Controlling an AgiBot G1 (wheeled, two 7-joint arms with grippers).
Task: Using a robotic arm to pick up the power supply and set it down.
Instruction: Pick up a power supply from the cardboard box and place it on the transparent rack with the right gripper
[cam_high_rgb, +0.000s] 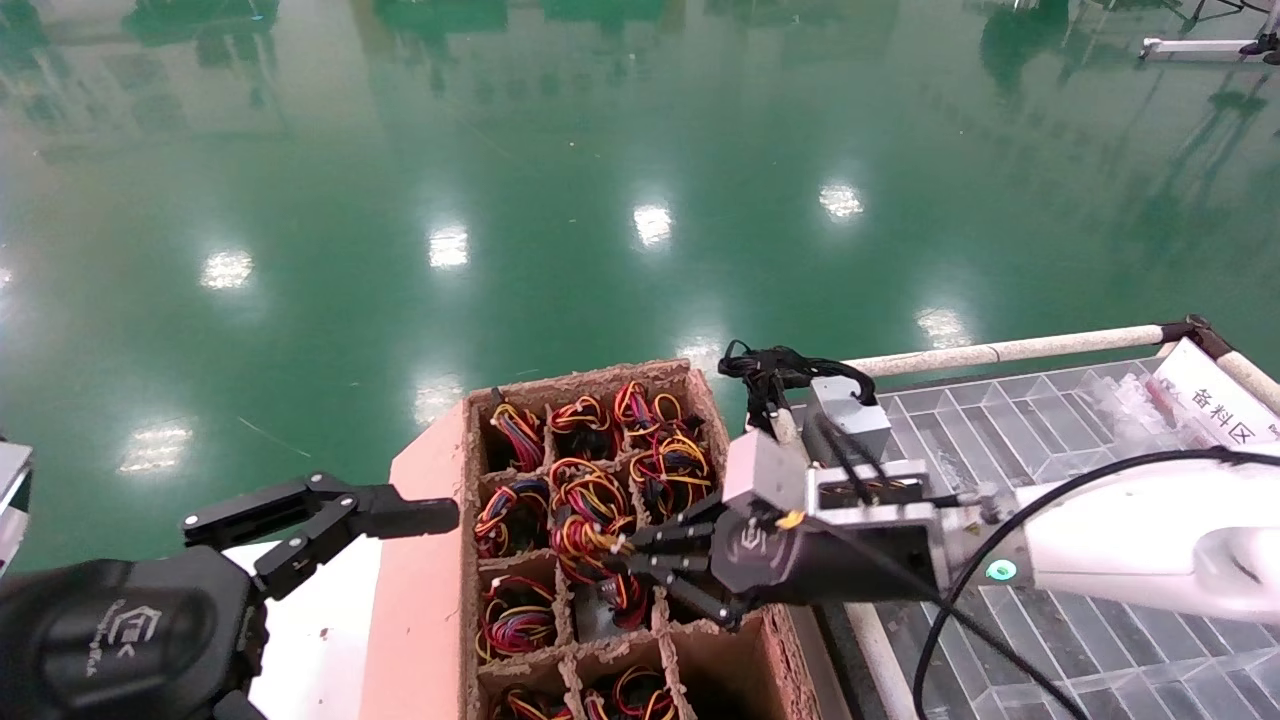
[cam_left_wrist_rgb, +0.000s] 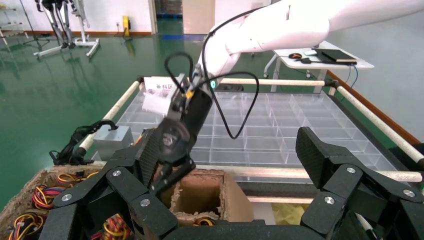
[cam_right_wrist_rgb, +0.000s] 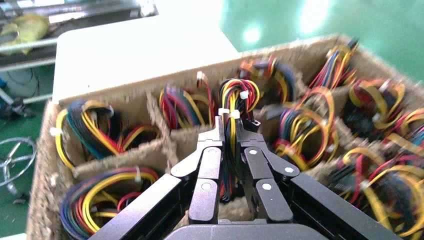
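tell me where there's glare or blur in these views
Head view: ceiling lights glare off the green floor. Right wrist view: the wire bundles at the box's far side smear with blur, while the right end effector stays sharp. Left wrist view: evenly lit, no strong glare.

wire bundles (cam_high_rgb: 590, 500): cannot count exactly | divided box (cam_high_rgb: 470, 640): 1 | robot arms: 2 | clear tray (cam_high_rgb: 1100, 640): 1
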